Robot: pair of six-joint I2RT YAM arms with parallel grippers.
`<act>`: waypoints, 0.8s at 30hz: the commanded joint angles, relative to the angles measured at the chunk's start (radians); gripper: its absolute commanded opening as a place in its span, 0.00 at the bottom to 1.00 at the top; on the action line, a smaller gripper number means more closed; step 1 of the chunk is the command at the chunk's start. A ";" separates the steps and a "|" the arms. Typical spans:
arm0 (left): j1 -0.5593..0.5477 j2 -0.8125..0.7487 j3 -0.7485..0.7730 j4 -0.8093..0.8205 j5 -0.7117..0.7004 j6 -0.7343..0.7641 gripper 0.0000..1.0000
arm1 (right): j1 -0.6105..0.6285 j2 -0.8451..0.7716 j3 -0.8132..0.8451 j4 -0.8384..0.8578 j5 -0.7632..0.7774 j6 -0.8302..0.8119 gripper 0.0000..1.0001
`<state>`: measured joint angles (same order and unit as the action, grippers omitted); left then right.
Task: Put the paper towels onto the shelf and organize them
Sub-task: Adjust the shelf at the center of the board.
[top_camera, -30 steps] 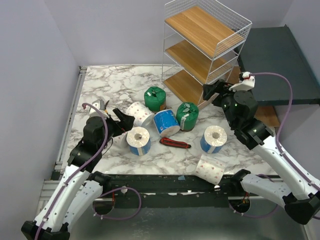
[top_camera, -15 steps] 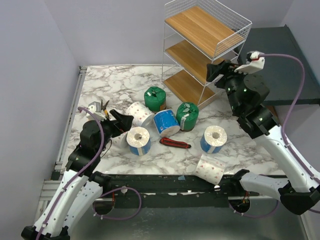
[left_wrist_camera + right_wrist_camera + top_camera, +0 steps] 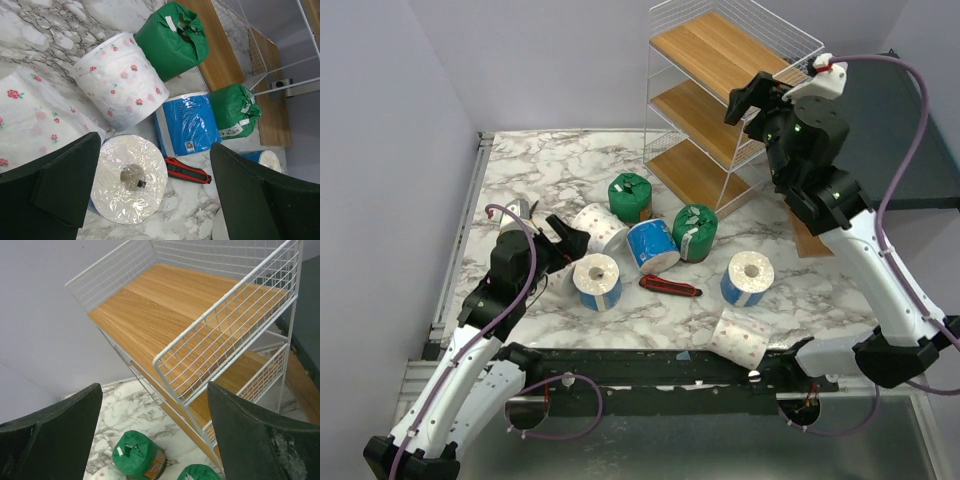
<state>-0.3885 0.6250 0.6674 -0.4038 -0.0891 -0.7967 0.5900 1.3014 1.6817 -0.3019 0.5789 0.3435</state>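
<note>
The shelf [image 3: 718, 58], a white wire rack with three wooden tiers, stands at the back; all tiers look bare in the top view, and the right wrist view shows its top tier [image 3: 165, 300]. Several paper towels lie on the marble: two green rolls [image 3: 630, 196] [image 3: 694, 231], a dotted roll [image 3: 599, 227], a blue one on its side [image 3: 652, 246], two upright ones [image 3: 597, 281] [image 3: 749, 277] and a dotted one at the front [image 3: 740, 338]. My left gripper [image 3: 568, 243] is open, low over the upright roll [image 3: 131, 186]. My right gripper [image 3: 756, 94] is open and empty, raised beside the shelf's upper tiers.
A red-and-black utility knife [image 3: 670, 287] lies between the upright rolls. Pliers [image 3: 520, 210] sit by the left arm. A dark grey-green slab [image 3: 880, 120] stands right of the shelf, with a wooden board [image 3: 810, 240] below it. Walls close in at the left and back.
My right arm has risen from beside the shelf's lowest tier to the level of its upper tiers. The left arm has barely shifted. No roll has moved.
</note>
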 commanded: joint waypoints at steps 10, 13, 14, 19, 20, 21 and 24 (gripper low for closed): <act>-0.004 0.000 0.026 0.002 0.025 -0.016 0.94 | 0.004 0.145 0.140 -0.101 0.150 -0.049 0.80; -0.004 -0.001 0.022 0.004 0.024 -0.016 0.94 | 0.003 0.153 0.142 -0.094 0.163 -0.061 0.76; -0.005 -0.002 0.021 0.004 0.025 -0.016 0.94 | 0.004 0.154 0.141 -0.092 0.168 -0.065 0.75; -0.004 0.005 0.017 0.014 0.029 -0.016 0.94 | 0.004 0.170 0.142 -0.081 0.188 -0.087 0.68; -0.004 0.010 0.019 0.015 0.031 -0.016 0.94 | 0.004 0.173 0.142 -0.077 0.188 -0.091 0.66; -0.004 0.014 0.019 0.017 0.033 -0.016 0.94 | 0.003 0.177 0.143 -0.073 0.188 -0.096 0.65; -0.004 0.023 0.024 0.016 0.038 -0.016 0.94 | 0.004 0.191 0.156 -0.071 0.186 -0.108 0.59</act>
<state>-0.3885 0.6361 0.6674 -0.4019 -0.0769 -0.8097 0.5900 1.4696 1.7988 -0.3832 0.7319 0.2691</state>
